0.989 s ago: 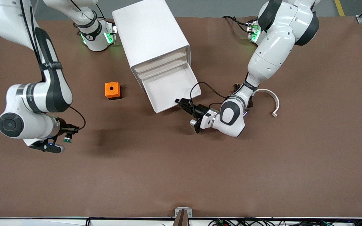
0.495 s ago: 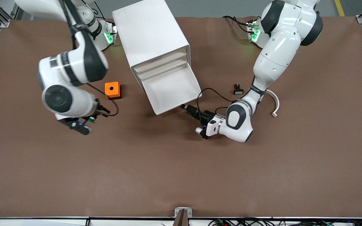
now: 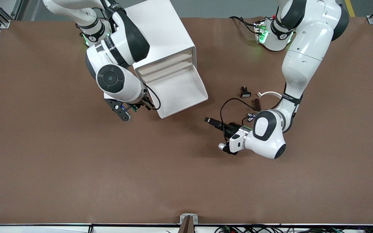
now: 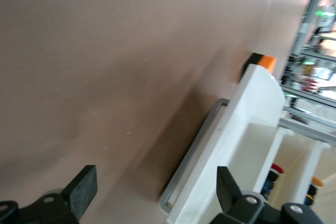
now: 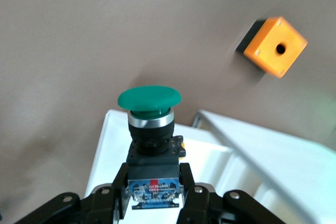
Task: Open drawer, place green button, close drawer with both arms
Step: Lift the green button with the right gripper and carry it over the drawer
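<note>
Front view shows the white cabinet (image 3: 160,42) standing between the two arm bases, with its lowest drawer (image 3: 178,92) pulled well out toward the front camera and its tray bare inside. The right arm comes from its base beside the cabinet and bends down so that the right gripper (image 3: 134,108) hangs over the table just beside the drawer's front corner, at the cabinet's side toward the right arm's end of the table. Right wrist view shows that gripper (image 5: 152,195) clamped on the button (image 5: 149,129), its fingers (image 5: 118,190) pressed to the blue-black body while the green cap points away from the wrist, with the drawer's white rim (image 5: 210,150) under it and the orange box (image 5: 274,45) on the table near the cabinet. In the front view the button (image 3: 134,109) is only a small green speck between the black fingers. The left gripper (image 3: 209,120) hangs low over the table, near the drawer's front edge but clear of it, toward the left arm's end. Left wrist view shows its fingers (image 4: 81,187) spread wide with nothing between them, and the drawer's front lip (image 4: 194,156) ahead. A small black part (image 3: 245,93), a dark strip (image 3: 257,103) and a white curved piece (image 3: 270,94) lie on the table, well away from the cabinet, by the left arm's forearm.
</note>
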Action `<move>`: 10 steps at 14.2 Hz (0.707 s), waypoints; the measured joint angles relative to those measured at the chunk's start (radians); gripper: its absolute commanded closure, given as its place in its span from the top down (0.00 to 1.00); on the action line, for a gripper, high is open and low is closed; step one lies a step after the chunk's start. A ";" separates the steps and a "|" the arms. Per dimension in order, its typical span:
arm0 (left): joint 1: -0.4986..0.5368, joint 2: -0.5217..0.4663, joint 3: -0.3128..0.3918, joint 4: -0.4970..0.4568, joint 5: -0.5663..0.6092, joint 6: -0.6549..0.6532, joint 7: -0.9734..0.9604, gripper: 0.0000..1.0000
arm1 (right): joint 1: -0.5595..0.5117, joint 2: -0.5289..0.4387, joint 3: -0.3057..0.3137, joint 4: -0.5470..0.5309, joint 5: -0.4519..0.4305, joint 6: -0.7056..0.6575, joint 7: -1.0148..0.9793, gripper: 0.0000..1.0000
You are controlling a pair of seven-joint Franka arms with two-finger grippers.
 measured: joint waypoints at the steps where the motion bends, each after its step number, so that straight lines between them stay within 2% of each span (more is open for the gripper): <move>1: 0.000 -0.007 0.002 0.010 0.044 0.000 -0.024 1.00 | 0.020 0.005 0.000 -0.009 0.003 0.036 0.042 0.11; 3: 0.003 -0.016 0.020 0.029 0.128 0.000 -0.043 1.00 | 0.065 0.023 0.000 -0.035 0.020 0.115 0.118 0.11; 6: 0.020 -0.027 0.034 0.065 0.281 0.000 -0.041 1.00 | 0.116 0.052 0.000 -0.076 0.092 0.232 0.153 0.11; 10: 0.018 -0.053 0.067 0.088 0.405 0.002 -0.055 1.00 | 0.147 0.073 0.000 -0.147 0.109 0.342 0.160 0.11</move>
